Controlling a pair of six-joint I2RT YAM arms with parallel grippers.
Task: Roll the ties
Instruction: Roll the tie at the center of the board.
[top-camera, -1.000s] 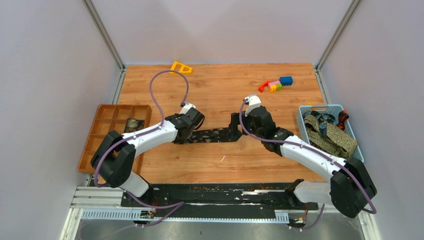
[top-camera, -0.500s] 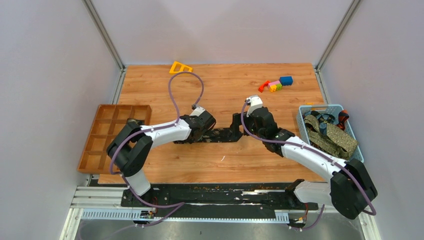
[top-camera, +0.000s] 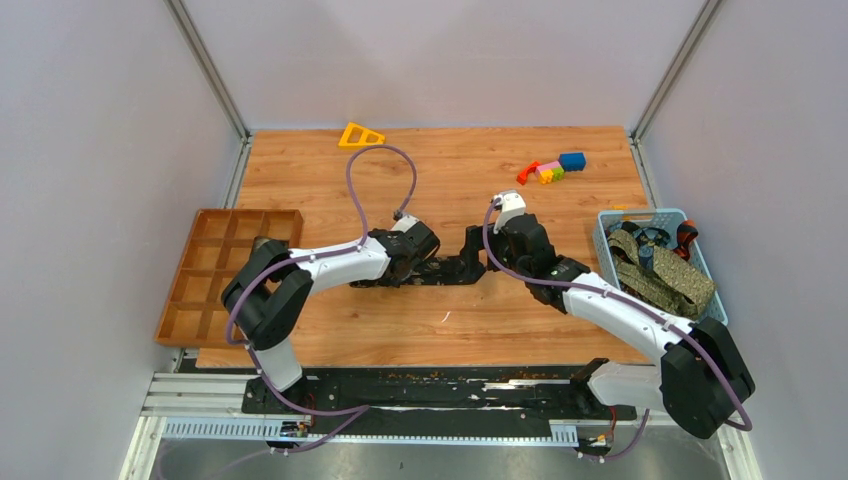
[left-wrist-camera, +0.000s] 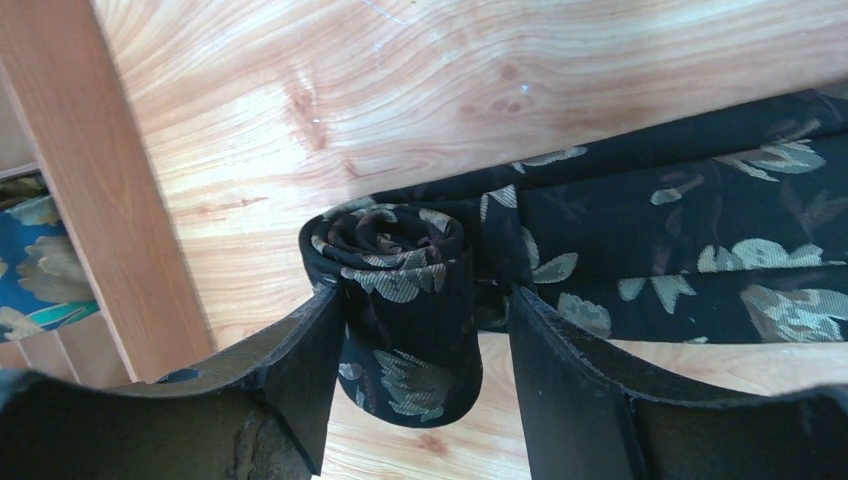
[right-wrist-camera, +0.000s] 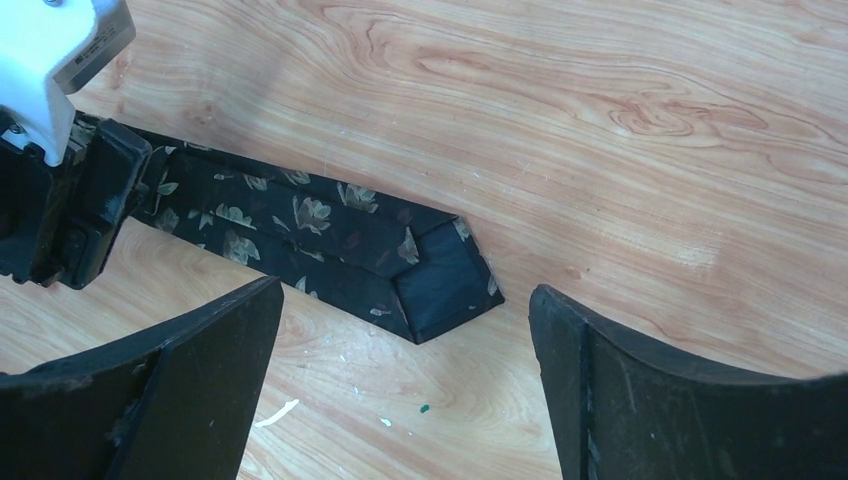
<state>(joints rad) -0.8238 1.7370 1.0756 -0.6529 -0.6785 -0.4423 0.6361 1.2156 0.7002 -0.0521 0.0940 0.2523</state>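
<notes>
rolled end of black leaf-print fabric necktie (left-wrist-camera: 400, 262) straddled by unclenched left gripper (left-wrist-camera: 428, 300) | pointed end overhung by wide-spread right gripper (right-wrist-camera: 405, 295)

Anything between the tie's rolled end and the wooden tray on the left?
Only bare tabletop lies between the black tie's rolled end and the wooden tray's wall, as the left wrist view shows.

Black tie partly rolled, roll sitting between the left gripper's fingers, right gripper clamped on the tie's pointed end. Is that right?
Not quite. The right gripper is not clamped: its jaws stand wide apart and the black tie's pointed end lies free between them, as the right wrist view shows. The rest holds: the roll sits between the left gripper's fingers.
</notes>
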